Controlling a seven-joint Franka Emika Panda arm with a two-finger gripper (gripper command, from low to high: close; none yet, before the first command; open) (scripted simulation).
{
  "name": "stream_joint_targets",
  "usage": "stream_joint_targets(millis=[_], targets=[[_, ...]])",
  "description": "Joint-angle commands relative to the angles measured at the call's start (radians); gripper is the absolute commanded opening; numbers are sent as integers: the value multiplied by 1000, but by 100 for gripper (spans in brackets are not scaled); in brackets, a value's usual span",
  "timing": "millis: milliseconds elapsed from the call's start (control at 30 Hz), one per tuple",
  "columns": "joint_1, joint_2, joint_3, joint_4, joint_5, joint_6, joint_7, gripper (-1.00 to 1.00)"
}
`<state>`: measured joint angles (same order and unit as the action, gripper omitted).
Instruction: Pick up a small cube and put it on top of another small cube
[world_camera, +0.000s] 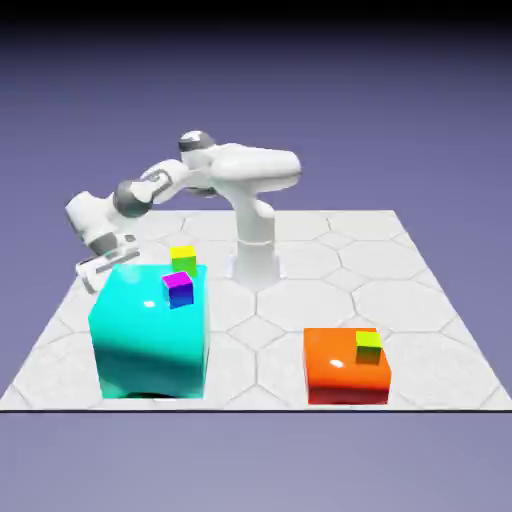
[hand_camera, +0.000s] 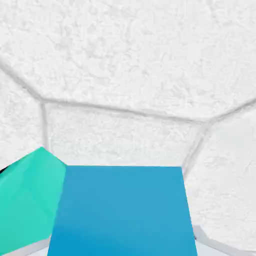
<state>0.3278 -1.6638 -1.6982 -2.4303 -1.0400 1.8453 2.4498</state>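
You are closing the gripper on the small blue cube, whose flat face is filling the lower middle of the hand view, a fingertip showing at either side. In the exterior view, your white arm is reaching down behind the big cyan block, which is hiding the fingertips and the cube. A green surface is standing beside the cube in the hand view's lower left corner.

You are apparently at the grasp, the pick half of the job, with the stacking still to come. The next move is calling for a straight, gentle lift, high enough to be clearing the big block before you swing across. Three other small cubes are waiting: a yellow-green one by the block's far edge, a purple-and-blue one beside it, and another yellow-green one at the orange block; which is the target, you cannot tell from here.
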Motion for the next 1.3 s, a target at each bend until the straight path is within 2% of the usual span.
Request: stream_joint_targets(millis=[0, 133, 700, 1267], targets=[[14, 27, 36, -4, 38, 23, -15, -100], [71, 133, 181, -21, 188, 121, -75, -100], [684, 608, 326, -124, 776, 712, 30, -100], [1300, 972, 229, -213, 1190, 1226, 263, -100]])
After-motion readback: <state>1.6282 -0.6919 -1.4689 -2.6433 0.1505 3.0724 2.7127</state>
